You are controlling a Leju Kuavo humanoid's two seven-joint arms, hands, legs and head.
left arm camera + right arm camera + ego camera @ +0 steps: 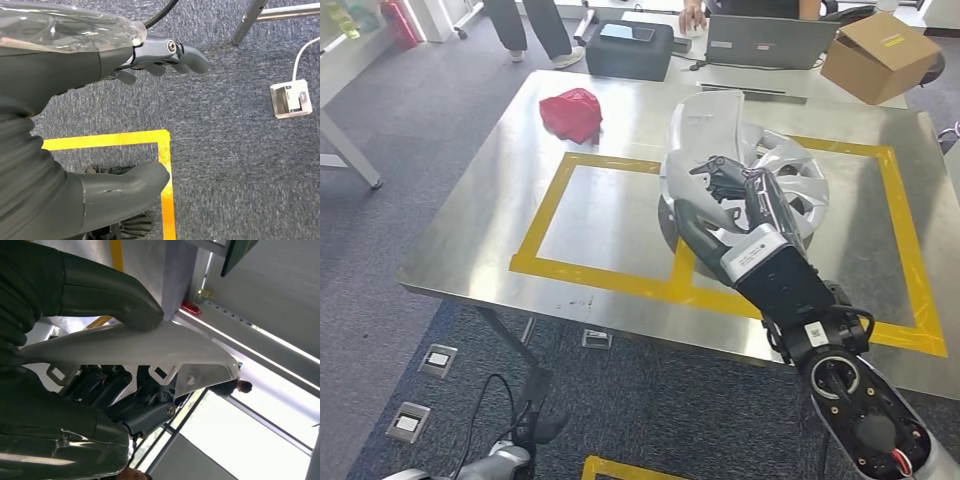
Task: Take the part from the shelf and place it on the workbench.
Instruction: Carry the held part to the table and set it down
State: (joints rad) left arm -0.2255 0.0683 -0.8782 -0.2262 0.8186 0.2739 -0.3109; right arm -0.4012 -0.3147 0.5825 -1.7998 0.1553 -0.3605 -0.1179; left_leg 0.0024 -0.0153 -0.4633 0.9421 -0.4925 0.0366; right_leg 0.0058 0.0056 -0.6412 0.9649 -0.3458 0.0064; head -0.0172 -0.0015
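Here the right robot hand (724, 195) grips the silver-white part (712, 135), a curved plastic piece, over the right half of the metal desk (471, 240). In the right wrist view the thick thumb presses on the part's smooth outer face (124, 345) while the darker fingers (113, 385) curl against its ribbed underside. The part is held just above or against a silver wheel cover (795, 170) that lies on the desk inside the right rectangle of yellow tape (546, 205); whether the two touch cannot be told. A red cloth (573, 113) lies on the far left part of the desk. Beyond the desk stand a laptop (769, 40), a dark case (629, 50) and a cardboard box (878, 55), and a person's hand (691, 17) rests near the laptop. The left robot hand (124, 120) hangs low over grey carpet with a yellow tape corner (164, 150), fingers spread and holding nothing.
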